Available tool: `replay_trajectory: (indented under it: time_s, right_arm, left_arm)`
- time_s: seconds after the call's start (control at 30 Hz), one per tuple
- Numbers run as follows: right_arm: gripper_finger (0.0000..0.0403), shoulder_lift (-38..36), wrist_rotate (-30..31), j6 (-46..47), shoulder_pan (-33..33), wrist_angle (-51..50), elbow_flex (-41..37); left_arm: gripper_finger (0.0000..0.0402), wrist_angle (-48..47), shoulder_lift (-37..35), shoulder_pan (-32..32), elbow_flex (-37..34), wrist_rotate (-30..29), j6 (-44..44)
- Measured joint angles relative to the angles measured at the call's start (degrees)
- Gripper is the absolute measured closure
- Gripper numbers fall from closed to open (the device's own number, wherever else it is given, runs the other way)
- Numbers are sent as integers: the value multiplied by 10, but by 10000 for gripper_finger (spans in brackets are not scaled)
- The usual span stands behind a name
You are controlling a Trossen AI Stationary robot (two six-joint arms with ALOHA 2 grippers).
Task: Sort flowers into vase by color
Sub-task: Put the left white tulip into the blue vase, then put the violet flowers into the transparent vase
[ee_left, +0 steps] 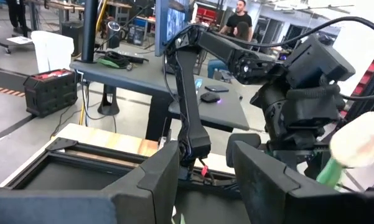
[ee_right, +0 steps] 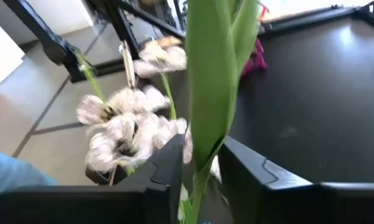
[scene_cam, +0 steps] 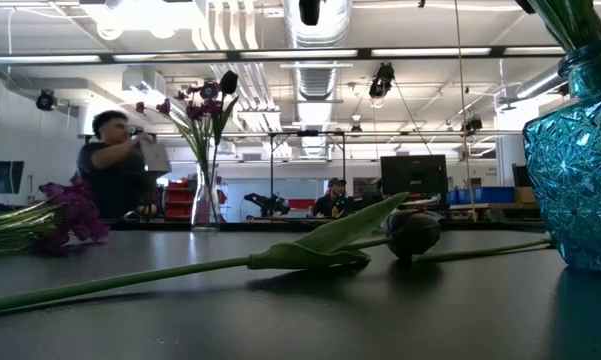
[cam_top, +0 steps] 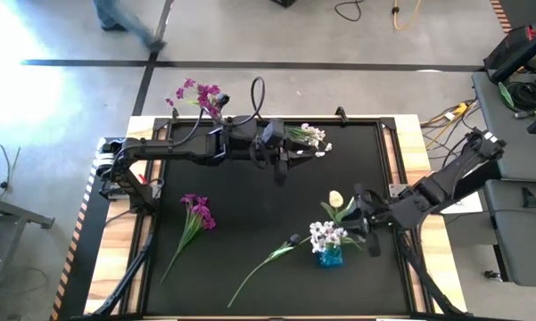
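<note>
Right end effector [cam_top: 364, 220] at the blue faceted glass vase [cam_top: 331, 257], fingers part-spread around a cream-white tulip's green stem [ee_right: 206, 106], white blossom clusters [cam_top: 325, 235] already in vase. Dark-bud flower [cam_top: 269, 259] and magenta spray [cam_top: 196, 211] lie on black worktop [cam_top: 250, 205]. Left end effector [cam_top: 280, 160] released, hovering farther back.

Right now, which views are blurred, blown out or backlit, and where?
High view: sunlight washes out the grey floor at upper left. Low view: backlit by ceiling lights; the dark-budded green-stemmed flower lying on the black table is fairly sharp. Right wrist view: the white blossom clusters are smeared, the broad green stem soft. Left wrist view: the cream-white tulip bud glares.
</note>
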Motion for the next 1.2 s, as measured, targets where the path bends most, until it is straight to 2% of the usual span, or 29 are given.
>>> replay_trajectory:
  time_s: [0.3, 0.5, 0.7, 1.0, 1.2]
  right_arm:
    - [239, 8, -13, 62, 1, -13, 4]
    - [218, 8, -20, 68, 3, -17, 26]
    - [219, 9, 8, 68, 2, -60, 61]
    - [224, 9, 30, 67, 2, -70, 70]
    - [269, 10, 36, 66, 1, -158, 133]
  left_arm:
    - [265, -1, 0, 0, 0, 0, 0]
    - [265, -1, 0, 0, 0, 2, 0]
    - [265, -1, 0, -1, 0, 6, 0]
    - [265, -2, 0, -1, 0, 9, 0]
    - [288, -80, -11, -1, 0, 5, -7]
